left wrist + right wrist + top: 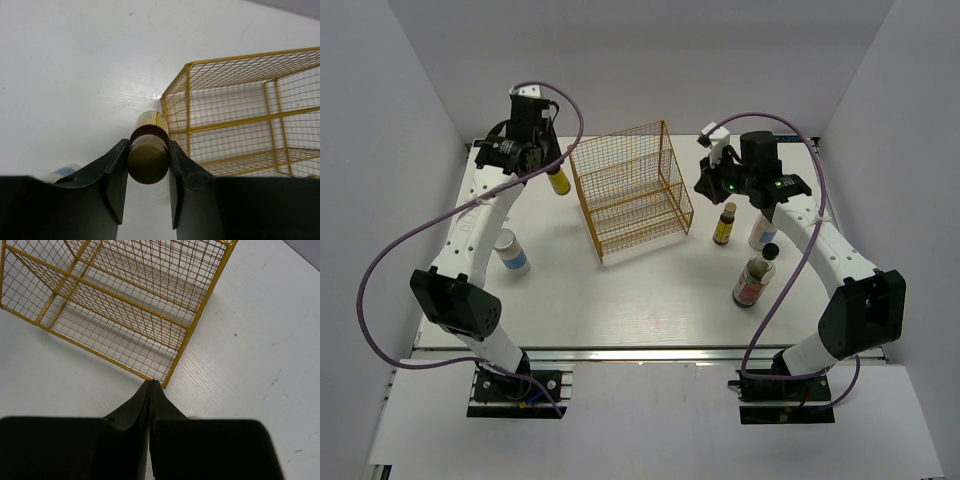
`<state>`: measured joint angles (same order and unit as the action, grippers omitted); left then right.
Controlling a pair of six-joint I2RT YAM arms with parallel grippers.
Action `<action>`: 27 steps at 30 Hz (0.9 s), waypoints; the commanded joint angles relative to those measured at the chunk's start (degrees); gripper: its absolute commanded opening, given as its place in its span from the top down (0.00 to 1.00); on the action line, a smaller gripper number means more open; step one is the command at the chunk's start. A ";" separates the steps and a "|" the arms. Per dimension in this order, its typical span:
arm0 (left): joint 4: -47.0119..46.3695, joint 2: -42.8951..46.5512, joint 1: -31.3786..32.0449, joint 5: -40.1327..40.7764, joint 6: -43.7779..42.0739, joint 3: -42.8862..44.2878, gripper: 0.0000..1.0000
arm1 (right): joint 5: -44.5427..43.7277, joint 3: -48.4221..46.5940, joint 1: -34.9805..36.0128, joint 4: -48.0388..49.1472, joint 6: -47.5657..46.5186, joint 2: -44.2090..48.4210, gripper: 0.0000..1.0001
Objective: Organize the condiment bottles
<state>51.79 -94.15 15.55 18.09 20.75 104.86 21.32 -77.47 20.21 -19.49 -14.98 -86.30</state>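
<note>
My left gripper (548, 166) is shut on the dark cap of a small amber-yellow bottle (560, 184), just left of the gold wire rack (630, 190). In the left wrist view the cap (147, 160) sits squeezed between both fingers. My right gripper (708, 188) is shut and empty, right of the rack; in the right wrist view its tips (151, 384) point at the rack's corner (165, 380). A second amber-yellow bottle (724, 224), a dark brown bottle with a reddish label (753, 280) and a white bottle (763, 234) stand at the right. Another white bottle (511, 252) stands at the left.
The rack's shelves (240, 110) hold nothing. The right arm's forearm (820, 235) passes over the white bottle on the right. Purple cables loop beside both arms. White walls close in the table at the back and sides.
</note>
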 commanded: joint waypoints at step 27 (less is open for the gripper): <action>-11.45 -13.69 6.33 0.28 -3.53 26.54 1.00 | 0.21 1.88 -0.87 3.58 -0.49 3.77 1.00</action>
<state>46.44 -110.32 21.52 19.03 17.98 127.98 21.71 -76.14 19.81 -18.41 -15.22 -84.58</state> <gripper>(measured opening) 0.432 0.016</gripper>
